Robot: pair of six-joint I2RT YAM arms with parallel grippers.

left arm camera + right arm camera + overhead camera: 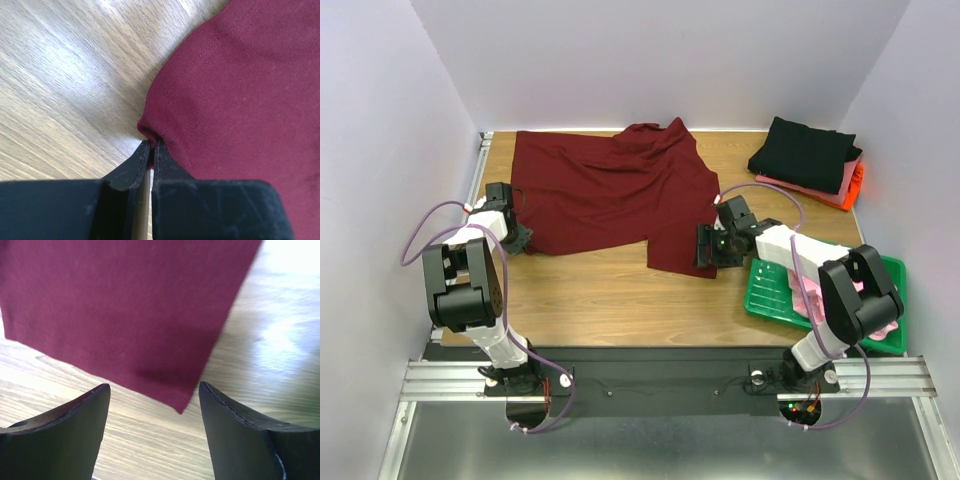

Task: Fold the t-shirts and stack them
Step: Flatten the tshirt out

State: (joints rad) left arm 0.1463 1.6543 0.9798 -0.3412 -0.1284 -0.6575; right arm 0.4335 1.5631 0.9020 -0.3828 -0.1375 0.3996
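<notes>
A dark maroon t-shirt (pixel 610 195) lies spread and rumpled across the far half of the wooden table. My left gripper (pixel 515 238) is at its near-left corner, and in the left wrist view that gripper (pixel 151 145) is shut on a pinch of the maroon cloth (pixel 240 90). My right gripper (pixel 705 250) is at the shirt's near-right corner. In the right wrist view it (pixel 155 387) stands open, and the pointed hem corner of the maroon cloth (pixel 125 310) lies on the wood between its two fingers, untouched.
A folded black t-shirt (pixel 805 152) sits on salmon and orange folded ones (pixel 852 185) at the far right corner. A green tray (pixel 775 290) at the near right holds a light pink t-shirt (pixel 880 315), partly hidden by the right arm. Walls close in on three sides.
</notes>
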